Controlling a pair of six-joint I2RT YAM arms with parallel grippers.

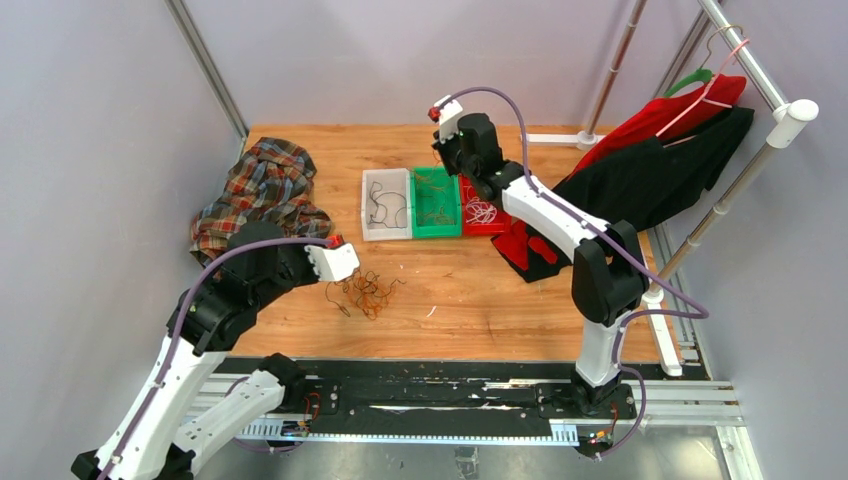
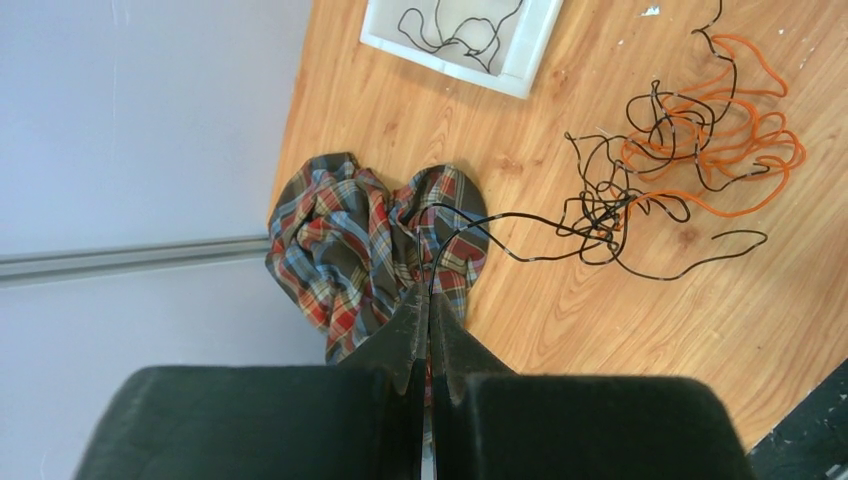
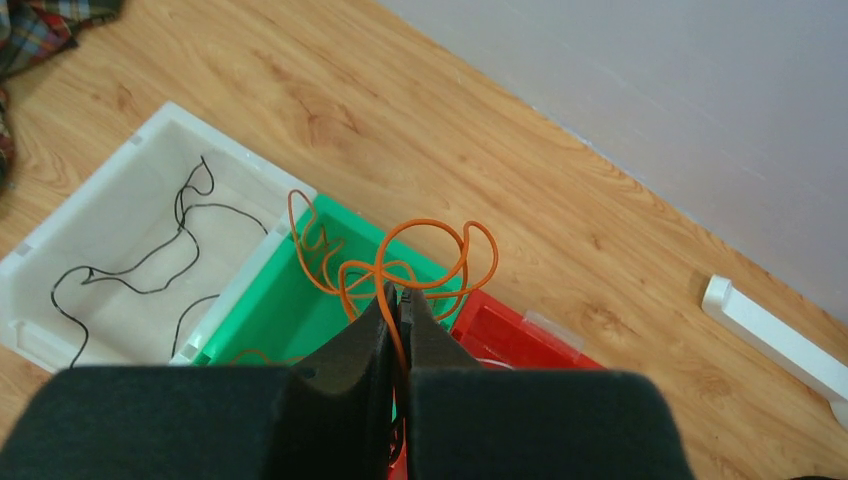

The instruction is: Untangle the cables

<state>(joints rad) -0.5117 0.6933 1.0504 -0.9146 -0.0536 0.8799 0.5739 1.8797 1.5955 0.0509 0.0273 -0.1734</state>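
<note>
A tangled heap of orange and black cables (image 1: 368, 292) lies on the wooden table, in front of the bins. My left gripper (image 2: 430, 292) is shut on a thin black cable (image 2: 520, 222) that runs out to that heap (image 2: 690, 150). In the top view the left gripper (image 1: 338, 266) hangs just left of the heap. My right gripper (image 3: 400, 296) is shut on a looped orange cable (image 3: 432, 238) and holds it over the green bin (image 3: 262, 322). Seen from above, the right gripper (image 1: 449, 158) sits at the back, over the bins.
Three bins stand side by side: a white bin (image 1: 372, 222) with a black cable, the green bin (image 1: 437, 232), and a red bin (image 1: 497, 231) with a white cable. A plaid shirt (image 1: 262, 185) lies at the left. Red and black clothes (image 1: 650, 170) hang from a rack at the right.
</note>
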